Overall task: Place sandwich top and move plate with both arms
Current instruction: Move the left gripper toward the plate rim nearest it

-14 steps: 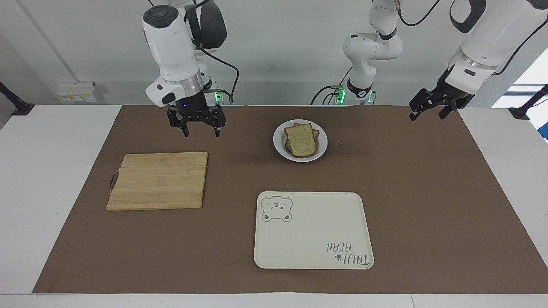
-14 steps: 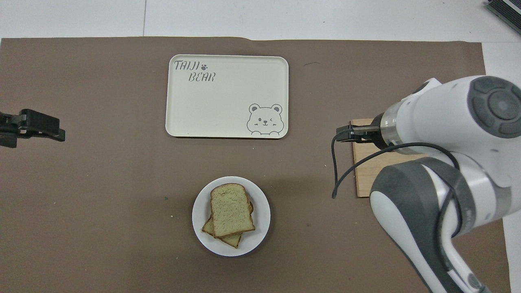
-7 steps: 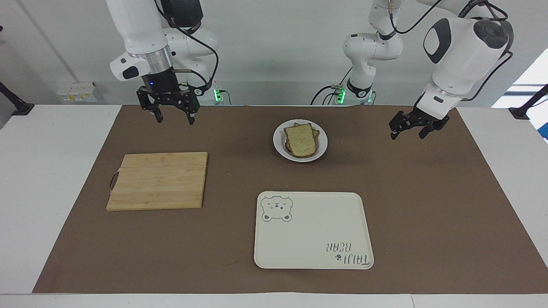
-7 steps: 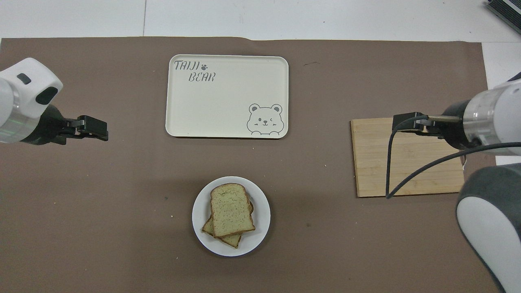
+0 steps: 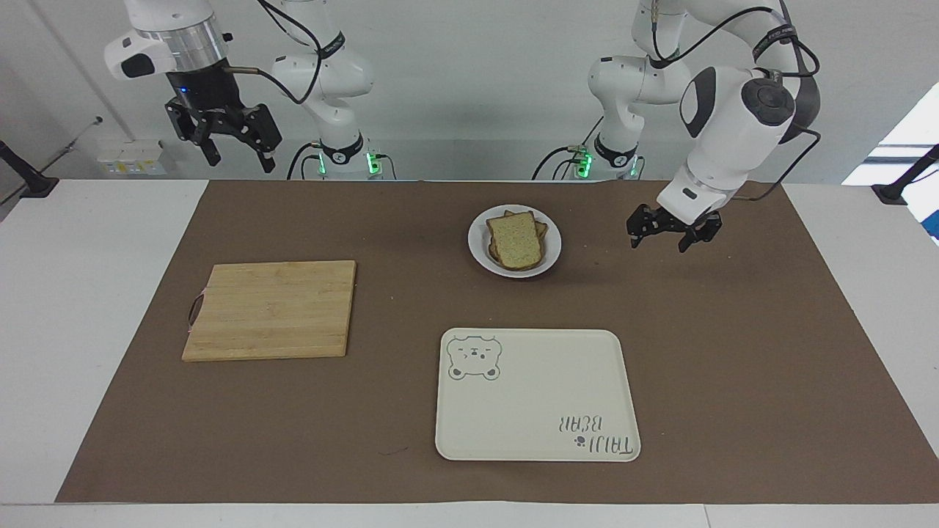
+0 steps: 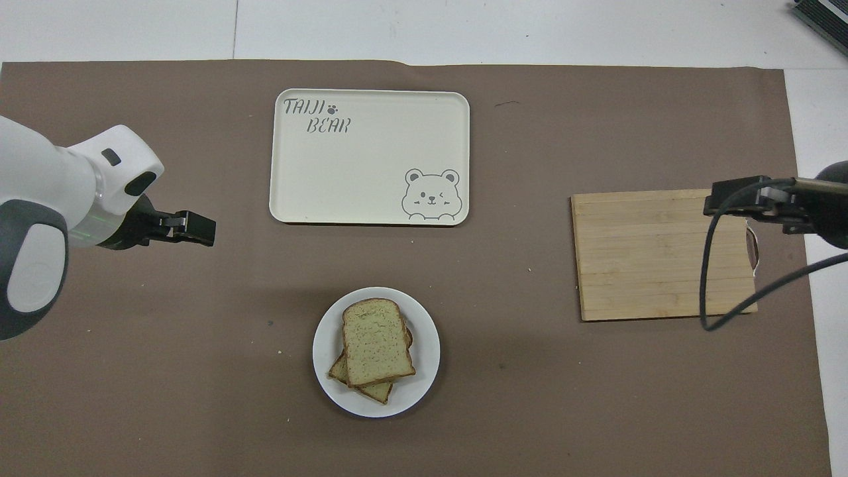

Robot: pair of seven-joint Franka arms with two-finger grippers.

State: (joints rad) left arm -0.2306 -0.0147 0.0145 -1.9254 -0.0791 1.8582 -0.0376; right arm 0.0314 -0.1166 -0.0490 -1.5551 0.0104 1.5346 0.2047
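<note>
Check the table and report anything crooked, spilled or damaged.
Only the sandwich is a bit off: the top slice lies twisted on the slice under it, whose corner pokes out on the plate. A few crumbs dot the mat nearby. Nothing looks damaged.

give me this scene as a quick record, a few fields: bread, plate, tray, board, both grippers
sandwich top: plain slice lying on another slice, on the plate
plate: on the brown mat, nearer to the robots than the tray
tray: cream, bear drawing, nothing on it
cutting board: wooden, toward the right arm's end of the table, bare
left gripper: open, empty, well above the mat, left of the plate
right gripper: open, empty, raised high on the cutting board's side of the table
</note>
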